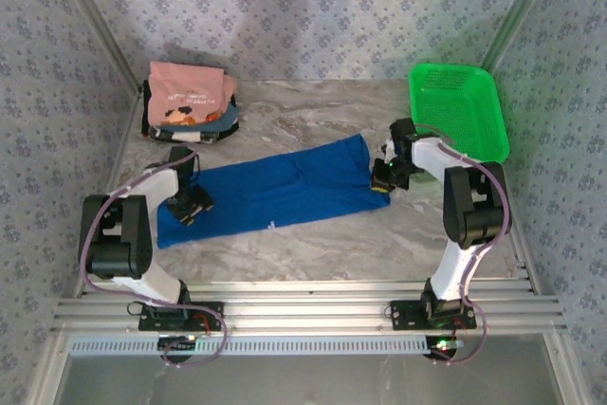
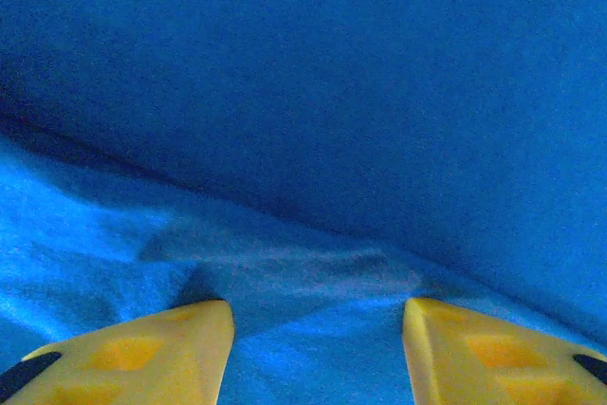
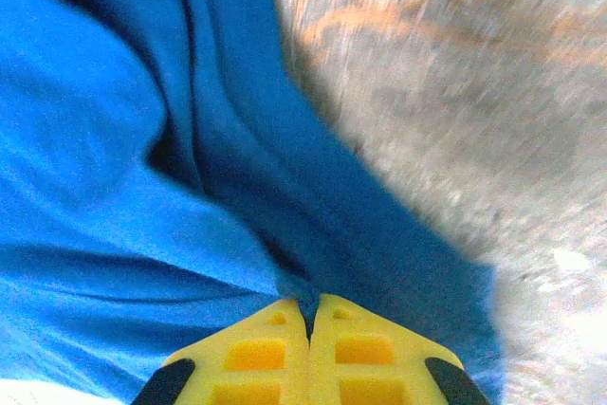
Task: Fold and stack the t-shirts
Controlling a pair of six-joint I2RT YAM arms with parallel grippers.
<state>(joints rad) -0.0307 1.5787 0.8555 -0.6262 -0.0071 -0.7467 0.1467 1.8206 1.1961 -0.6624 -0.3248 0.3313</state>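
A royal-blue t-shirt (image 1: 285, 192) lies as a long folded strip across the marble table, running from near left to middle right. My left gripper (image 1: 190, 208) is down on its left end. In the left wrist view that gripper (image 2: 318, 315) is open, its yellow fingertips (image 2: 190, 329) wide apart with blue cloth (image 2: 332, 92) lying between and under them. My right gripper (image 1: 382, 177) is at the shirt's right end. In the right wrist view it (image 3: 308, 305) is shut, pinching a small fold of the blue t-shirt (image 3: 114, 187) at the edge.
A stack of folded t-shirts (image 1: 190, 101), a salmon-pink one on top, sits at the back left. A green mesh basket (image 1: 460, 106) stands at the back right, close behind the right arm. Bare marble table (image 1: 313, 244) lies in front of the blue shirt.
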